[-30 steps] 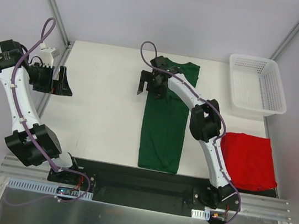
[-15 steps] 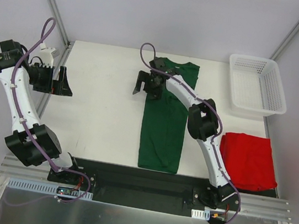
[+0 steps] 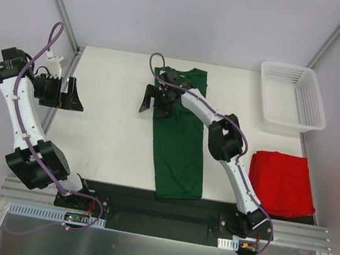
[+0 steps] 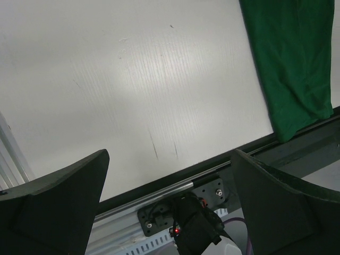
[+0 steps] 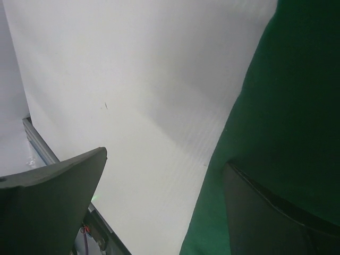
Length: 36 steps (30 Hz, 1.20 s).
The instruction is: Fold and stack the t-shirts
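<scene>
A green t-shirt (image 3: 180,148), folded into a long narrow strip, lies slanted on the white table (image 3: 106,131), collar end at the far side. My right gripper (image 3: 154,102) stands open at the shirt's upper left edge. In the right wrist view its right finger (image 5: 281,212) rests over the green cloth (image 5: 287,95) and the left finger (image 5: 48,207) is over bare table. A folded red t-shirt (image 3: 283,181) lies at the near right. My left gripper (image 3: 70,94) hangs open and holds nothing at the table's left edge; the left wrist view shows the green shirt (image 4: 292,58) far off.
A white mesh basket (image 3: 292,67) stands at the far right corner. Metal frame posts rise at both far corners. A black rail (image 3: 165,206) runs along the near edge of the table by the arm bases.
My right gripper has moved left, and the green shirt's far end has shifted left with it, so the strip now lies slanted. The left arm has barely moved.
</scene>
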Available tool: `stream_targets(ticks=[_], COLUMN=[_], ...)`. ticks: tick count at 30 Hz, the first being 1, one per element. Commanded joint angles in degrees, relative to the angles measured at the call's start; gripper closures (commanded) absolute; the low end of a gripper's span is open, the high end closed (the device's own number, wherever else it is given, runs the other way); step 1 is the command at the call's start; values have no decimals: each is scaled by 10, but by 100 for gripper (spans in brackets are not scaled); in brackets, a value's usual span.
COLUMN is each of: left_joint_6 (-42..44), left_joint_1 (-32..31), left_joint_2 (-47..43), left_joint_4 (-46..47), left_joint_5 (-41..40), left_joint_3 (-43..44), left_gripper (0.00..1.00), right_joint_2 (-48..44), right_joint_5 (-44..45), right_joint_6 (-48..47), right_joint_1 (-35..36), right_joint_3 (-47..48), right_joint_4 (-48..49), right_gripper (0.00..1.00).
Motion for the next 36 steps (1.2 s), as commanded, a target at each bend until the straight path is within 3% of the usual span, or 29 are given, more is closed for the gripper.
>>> stream_targets(ticks=[1,16,27,31,36], left_joint_6=[11,11,-12,-16,-30], left_joint_1=[6,7,7,8,6], left_joint_2=[-21,-76,-62,-52,-18], left_joint_4=[-104,-105,-106,-105,-105], left_joint_5=[26,6,2,3,10], left_joint_3=[-14,-63,-34,-22,17], left_gripper=[1,1,1,1,1], right_joint_2=[37,57,59,23,-118], right_joint_5=[-18,-9,-15,-70,-111], right_joint_6=[6,72,126,142,86], right_joint_1=[3,-41,-54,-49,-31], right_joint_3=[33,58,48,4,-85], right_joint_4=[-20,54,115,170,167], right_gripper=[4,4,4,4,4])
